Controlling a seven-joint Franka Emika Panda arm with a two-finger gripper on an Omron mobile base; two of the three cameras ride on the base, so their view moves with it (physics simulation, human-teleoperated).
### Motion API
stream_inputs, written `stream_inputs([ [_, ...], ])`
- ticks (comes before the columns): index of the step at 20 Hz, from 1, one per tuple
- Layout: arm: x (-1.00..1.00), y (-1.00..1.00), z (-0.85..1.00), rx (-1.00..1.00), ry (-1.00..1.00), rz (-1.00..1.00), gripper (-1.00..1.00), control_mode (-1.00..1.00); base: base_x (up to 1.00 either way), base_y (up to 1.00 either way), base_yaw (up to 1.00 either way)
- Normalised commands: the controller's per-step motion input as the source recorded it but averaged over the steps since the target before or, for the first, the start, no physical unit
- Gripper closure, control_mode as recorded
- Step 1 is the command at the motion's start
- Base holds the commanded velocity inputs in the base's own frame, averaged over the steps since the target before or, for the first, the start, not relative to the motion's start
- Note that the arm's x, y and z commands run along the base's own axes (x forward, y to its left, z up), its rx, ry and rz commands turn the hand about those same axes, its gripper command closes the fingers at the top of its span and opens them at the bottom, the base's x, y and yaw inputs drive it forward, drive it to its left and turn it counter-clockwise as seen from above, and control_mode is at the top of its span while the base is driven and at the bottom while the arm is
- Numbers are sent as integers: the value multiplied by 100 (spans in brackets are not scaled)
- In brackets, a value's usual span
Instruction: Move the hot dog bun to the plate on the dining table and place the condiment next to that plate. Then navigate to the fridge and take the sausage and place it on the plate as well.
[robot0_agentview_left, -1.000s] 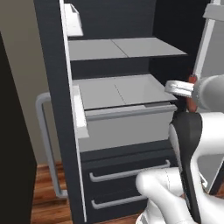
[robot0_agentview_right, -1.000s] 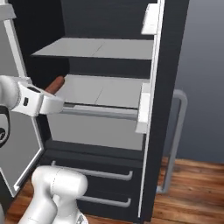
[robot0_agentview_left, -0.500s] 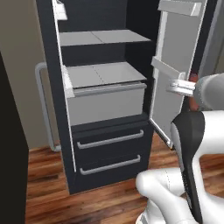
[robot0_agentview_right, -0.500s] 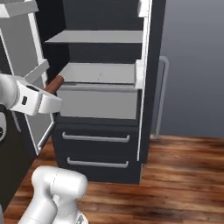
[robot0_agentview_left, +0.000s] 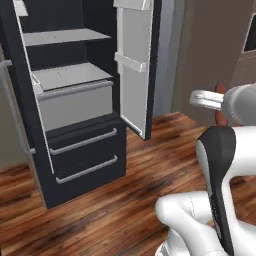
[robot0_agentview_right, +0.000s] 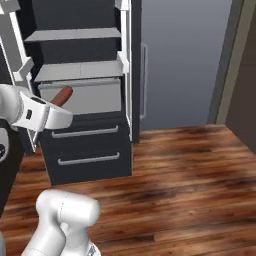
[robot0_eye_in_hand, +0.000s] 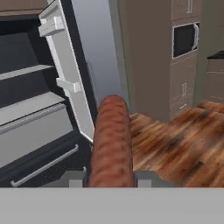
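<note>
Sausage (robot0_eye_in_hand: 111, 142) sits clamped in the tool (robot0_eye_in_hand: 110, 178), a grey finger pressed to each flank near its middle, an end sticking out on either side of the tool. It looks light, a smooth rounded cylinder with a mottled reddish-brown skin. My guess is that it is slightly yielding and possibly slick, so a firm but not crushing squeeze suits it. A hold nearer its middle would keep it from pivoting; held low as it is, the long free end could swing or slip if the arm jolts.

Right of the fridge (robot0_agentview_left: 70, 100), whose door (robot0_agentview_left: 135, 65) hangs open, the tool carries the sausage over the floor (robot0_agentview_right: 190, 170), which is glossy dark-streaked wood planking. The fridge is a matt black box with flat pale-grey shelves, a grey drawer front (robot0_agentview_left: 75, 105) and two dark lower drawers with thin metal bar handles.
</note>
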Motion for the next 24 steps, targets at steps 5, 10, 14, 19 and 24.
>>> stream_inputs([
  [5, 0, 0, 0, 0, 0, 0, 100, 100, -83, 2, -67],
  [10, 0, 0, 0, 0, 0, 0, 100, 100, -74, -2, -68],
  [14, 0, 0, 0, 0, 0, 0, 100, 100, -81, -15, -50],
  [19, 0, 0, 0, 0, 0, 0, 100, 100, -51, -62, -40],
  [24, 0, 0, 0, 0, 0, 0, 100, 100, -45, -81, -38],
])
